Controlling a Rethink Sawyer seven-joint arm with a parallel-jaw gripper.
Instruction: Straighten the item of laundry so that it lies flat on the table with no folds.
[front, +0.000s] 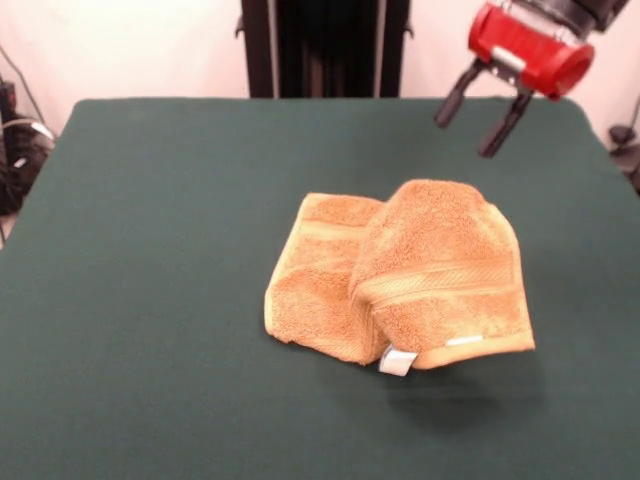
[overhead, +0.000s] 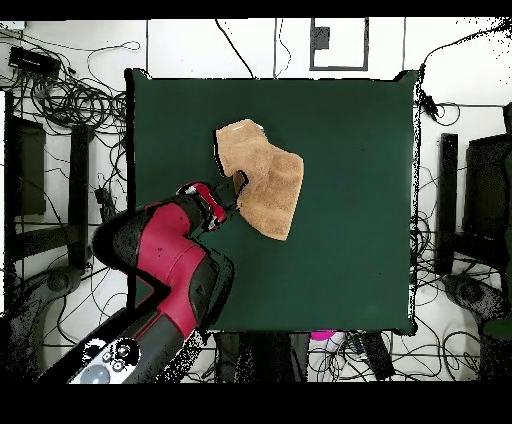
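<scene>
— Listing: towel (front: 400, 280), folded over itself, mid-table (front: 150, 250); claw (front: 482, 112) raised behind it, fingers parted, holding nothing
— Risk: pinching both layers at once; fold likely drags along instead of opening

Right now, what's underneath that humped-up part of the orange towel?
Under the raised fold of the towel lies its own lower layer, showing to the left, and the white tag peeks out. What's beneath the hump's middle is covered. The green table lies under it all.
</scene>
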